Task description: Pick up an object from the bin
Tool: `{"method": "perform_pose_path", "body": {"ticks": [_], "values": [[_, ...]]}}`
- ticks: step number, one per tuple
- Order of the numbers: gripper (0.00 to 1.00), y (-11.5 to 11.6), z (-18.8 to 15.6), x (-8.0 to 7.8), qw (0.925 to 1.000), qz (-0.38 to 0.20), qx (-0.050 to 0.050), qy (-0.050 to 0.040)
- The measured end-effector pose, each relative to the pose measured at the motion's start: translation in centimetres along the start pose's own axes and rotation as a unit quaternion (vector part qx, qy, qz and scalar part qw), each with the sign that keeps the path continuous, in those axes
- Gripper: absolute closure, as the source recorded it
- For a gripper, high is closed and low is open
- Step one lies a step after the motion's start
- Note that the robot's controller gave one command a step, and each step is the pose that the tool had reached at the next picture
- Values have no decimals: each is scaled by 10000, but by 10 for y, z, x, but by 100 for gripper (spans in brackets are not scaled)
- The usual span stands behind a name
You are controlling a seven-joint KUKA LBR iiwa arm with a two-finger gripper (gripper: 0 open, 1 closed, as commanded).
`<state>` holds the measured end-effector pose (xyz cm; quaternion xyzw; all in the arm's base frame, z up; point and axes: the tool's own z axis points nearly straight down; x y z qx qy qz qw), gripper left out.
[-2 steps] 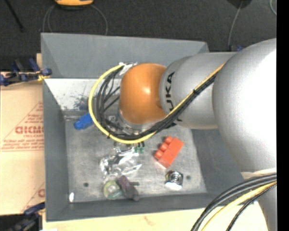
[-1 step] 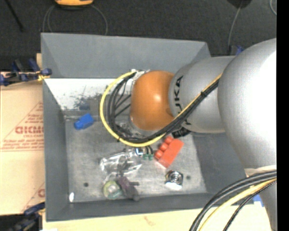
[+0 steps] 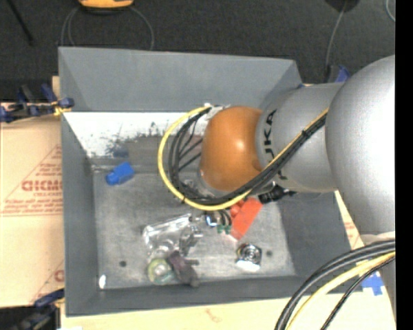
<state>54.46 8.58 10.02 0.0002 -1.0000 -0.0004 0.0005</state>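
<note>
Camera view, looking down into the grey metal bin (image 3: pixel 79 205). The arm (image 3: pixel 330 136) is reaching in from 3 o'clock, and its rounded orange cover (image 3: pixel 228 148), ringed by looping yellow and black cables (image 3: pixel 166 158), is hanging over the middle of the bin floor. The gripper (image 3: pixel 215 218) is sitting low beneath that cover, mostly hidden by it, so whether it is wide or narrow cannot be told, and nothing can be seen held in it.

Two things are lying nearest to it. An orange-red piece (image 3: pixel 244 215) is lying just beside the gripper at its 3 o'clock, partly under the arm. A clear plastic piece (image 3: pixel 166 229) is lying near the gripper at its 8 o'clock, catching the light. Which of the two the gripper is over cannot be told.

The other things are lying apart from it. A small blue block (image 3: pixel 119 174) is resting at 10 o'clock on the floor, close to the back wall and well apart from the rest. A shiny round metal part (image 3: pixel 248 254) is lying at 5 o'clock, near the front wall. A pale greenish ball (image 3: pixel 158 271) and a dark purple thing (image 3: pixel 186 271) are lying side by side at 7 o'clock, just below the clear plastic piece. A tiny white scrap (image 3: pixel 102 279) is sitting in the corner at 8 o'clock.
</note>
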Motion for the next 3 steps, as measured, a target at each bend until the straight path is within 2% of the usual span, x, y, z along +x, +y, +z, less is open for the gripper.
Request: {"method": "perform_pose_path", "body": {"ticks": [1, 2, 3], "values": [[0, -6, 19, -2, 9963, 855, 8, 12], [0, 16, 23, -5, 9927, -1206, 16, -47], [100, 17, 21, -7, 9928, -1193, 6, -67]]}}
